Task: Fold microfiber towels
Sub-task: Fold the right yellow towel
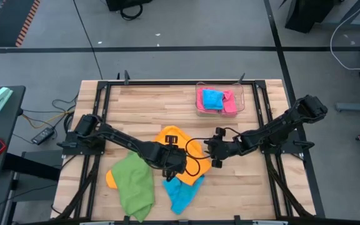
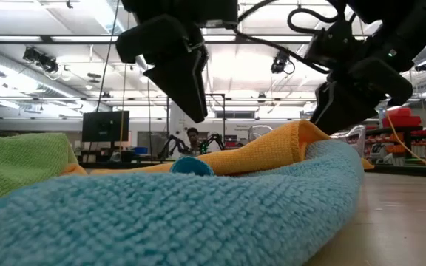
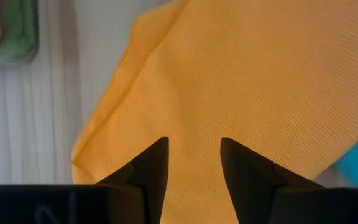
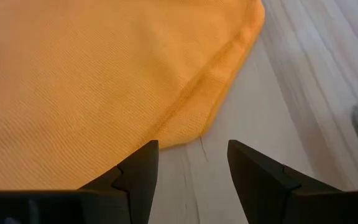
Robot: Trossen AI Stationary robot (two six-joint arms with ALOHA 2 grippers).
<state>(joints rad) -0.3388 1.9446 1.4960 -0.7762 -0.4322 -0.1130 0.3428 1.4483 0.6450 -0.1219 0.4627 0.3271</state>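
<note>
An orange microfiber towel [image 1: 179, 141] lies spread on the wooden table's middle, and its near part rests on a sky-blue towel [image 1: 184, 191]. A green towel [image 1: 134, 185] lies crumpled at the near left, over another bit of orange cloth [image 1: 110, 179]. My left gripper [image 3: 194, 140] hangs open above the orange towel [image 3: 241, 81], with nothing between its fingers. My right gripper [image 4: 192, 143] stands open over bare wood just off the orange towel's corner [image 4: 185, 134], to its right in the high view [image 1: 214, 151].
A clear plastic tray [image 1: 200, 110] at the far right of the table holds blue and pink folded cloths. Black frame rails run along the table's left and right sides. Bare wood shows at the far left and near right.
</note>
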